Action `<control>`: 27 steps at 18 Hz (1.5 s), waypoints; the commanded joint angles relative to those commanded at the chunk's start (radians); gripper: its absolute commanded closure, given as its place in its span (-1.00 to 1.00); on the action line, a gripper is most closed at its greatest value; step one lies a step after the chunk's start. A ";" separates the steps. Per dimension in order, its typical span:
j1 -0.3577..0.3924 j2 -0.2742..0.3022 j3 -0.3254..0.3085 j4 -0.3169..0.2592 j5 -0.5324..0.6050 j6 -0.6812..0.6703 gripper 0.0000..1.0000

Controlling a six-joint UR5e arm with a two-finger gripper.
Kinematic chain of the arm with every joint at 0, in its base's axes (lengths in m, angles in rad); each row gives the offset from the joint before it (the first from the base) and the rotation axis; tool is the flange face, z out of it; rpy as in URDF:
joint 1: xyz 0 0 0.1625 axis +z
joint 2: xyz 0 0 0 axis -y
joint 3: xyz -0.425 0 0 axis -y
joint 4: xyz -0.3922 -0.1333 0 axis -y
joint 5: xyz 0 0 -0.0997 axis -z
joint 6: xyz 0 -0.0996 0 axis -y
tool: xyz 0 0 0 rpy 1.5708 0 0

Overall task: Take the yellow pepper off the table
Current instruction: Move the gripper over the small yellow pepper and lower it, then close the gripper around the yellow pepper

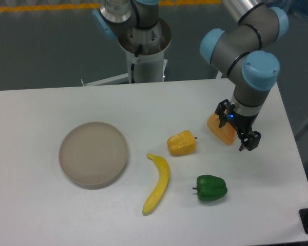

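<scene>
The yellow pepper (181, 143) is a small blocky golden-yellow pepper with a short dark stem pointing right. It lies on the white table (51, 107), right of centre. My gripper (236, 126) hangs to its right, about a hand's width away, well above the table. Its jaws stand spread apart and hold nothing. The orange wedge-shaped pepper (218, 131) lies below the gripper, partly covered by its left finger; I cannot tell whether they touch.
A yellow banana (158, 184) lies just below and left of the yellow pepper. A green pepper (211, 188) lies in front of it to the right. A round beige plate (93, 154) sits at the left. The robot base (143, 46) stands behind the table.
</scene>
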 joint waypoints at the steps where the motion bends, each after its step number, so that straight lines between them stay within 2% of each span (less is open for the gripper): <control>1: 0.000 0.000 0.000 0.000 0.000 0.000 -1.00; 10: -0.023 0.003 -0.020 0.000 -0.002 -0.021 -1.00; 17: -0.096 0.054 -0.120 0.000 -0.002 -0.051 -1.00; 20: -0.139 0.052 -0.150 0.011 0.002 -0.101 -1.00; 22: -0.147 0.051 -0.195 0.049 0.003 -0.100 -1.00; 24: -0.159 0.052 -0.257 0.112 0.011 -0.100 -1.00; 25: -0.161 0.048 -0.271 0.136 0.014 -0.100 -1.00; 27: -0.166 0.038 -0.275 0.144 0.017 -0.100 -1.00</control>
